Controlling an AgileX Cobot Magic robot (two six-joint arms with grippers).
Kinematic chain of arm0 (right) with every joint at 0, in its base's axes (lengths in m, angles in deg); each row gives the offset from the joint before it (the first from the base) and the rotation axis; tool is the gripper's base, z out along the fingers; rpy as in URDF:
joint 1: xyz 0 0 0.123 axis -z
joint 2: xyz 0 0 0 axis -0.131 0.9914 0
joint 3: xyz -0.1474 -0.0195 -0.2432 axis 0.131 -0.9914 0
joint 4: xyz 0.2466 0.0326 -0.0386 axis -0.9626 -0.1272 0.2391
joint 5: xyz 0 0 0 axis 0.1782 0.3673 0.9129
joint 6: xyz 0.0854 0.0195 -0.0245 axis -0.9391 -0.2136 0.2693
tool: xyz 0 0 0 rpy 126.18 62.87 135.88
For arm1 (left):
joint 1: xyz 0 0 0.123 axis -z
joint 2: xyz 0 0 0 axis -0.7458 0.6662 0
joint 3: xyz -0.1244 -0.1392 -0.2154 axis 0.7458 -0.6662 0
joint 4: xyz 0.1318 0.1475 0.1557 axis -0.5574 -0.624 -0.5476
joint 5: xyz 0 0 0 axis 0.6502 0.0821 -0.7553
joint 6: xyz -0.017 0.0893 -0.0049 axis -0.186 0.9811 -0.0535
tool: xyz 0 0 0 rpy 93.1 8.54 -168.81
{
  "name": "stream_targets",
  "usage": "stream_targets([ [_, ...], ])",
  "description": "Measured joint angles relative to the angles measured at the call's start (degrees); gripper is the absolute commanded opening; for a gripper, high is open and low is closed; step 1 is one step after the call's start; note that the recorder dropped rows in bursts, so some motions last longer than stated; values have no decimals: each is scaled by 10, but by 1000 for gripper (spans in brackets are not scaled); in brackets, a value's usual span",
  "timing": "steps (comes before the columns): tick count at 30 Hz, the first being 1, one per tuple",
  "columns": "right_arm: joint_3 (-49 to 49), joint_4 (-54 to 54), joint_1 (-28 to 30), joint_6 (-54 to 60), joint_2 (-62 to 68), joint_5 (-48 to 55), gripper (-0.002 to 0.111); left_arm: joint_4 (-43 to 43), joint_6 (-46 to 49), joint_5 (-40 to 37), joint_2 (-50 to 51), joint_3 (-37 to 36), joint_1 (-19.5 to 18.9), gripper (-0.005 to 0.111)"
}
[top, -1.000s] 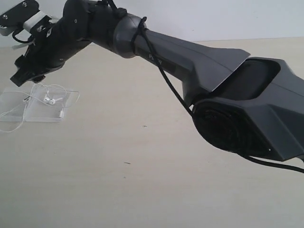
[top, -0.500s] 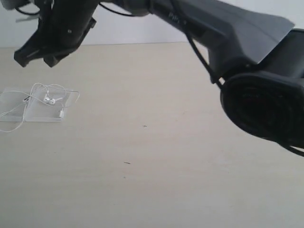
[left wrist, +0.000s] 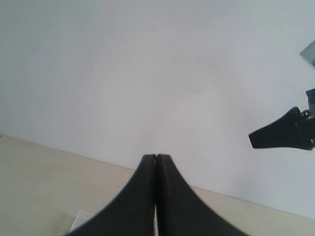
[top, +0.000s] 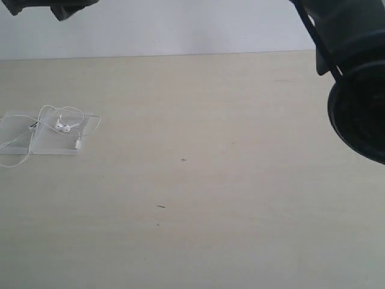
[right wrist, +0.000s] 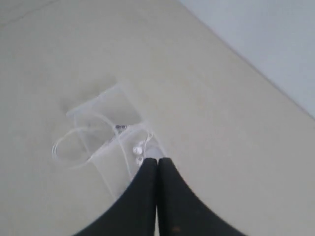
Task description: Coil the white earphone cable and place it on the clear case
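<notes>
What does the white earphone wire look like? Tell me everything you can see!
The white earphone cable is a very thin white wire lying in loose, messy loops on the clear case. Two small white earbuds sit side by side near the middle, with a small white piece close by. One loop strays past the case's edge onto the table. Nothing is holding it.

The clear case (top: pixel 60 144) lies flat on the table (top: pixel 210 180), towards the table's left side from where I stand. The white earphone cable (top: pixel 62 126) sits on top of the case (one loop spills off the case's front-left edge onto the table). The wall (top: pixel 180 27) stands behind the case, and the right gripper (right wrist: pixel 157 162) hangs high above it.
</notes>
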Motion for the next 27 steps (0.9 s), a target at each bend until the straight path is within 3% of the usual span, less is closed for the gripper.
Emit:
stream_targets([
  [5,0,3,1,6,-9,-63,0,0,0,0,0,0,0,0],
  [17,-66,-22,1,49,-33,-62,0,0,0,0,0,0,0,0],
  [23,-212,-22,1,56,-102,-114,0,0,0,0,0,0,0,0],
  [27,-375,-27,1,50,-188,-217,0,0,0,0,0,0,0,0],
])
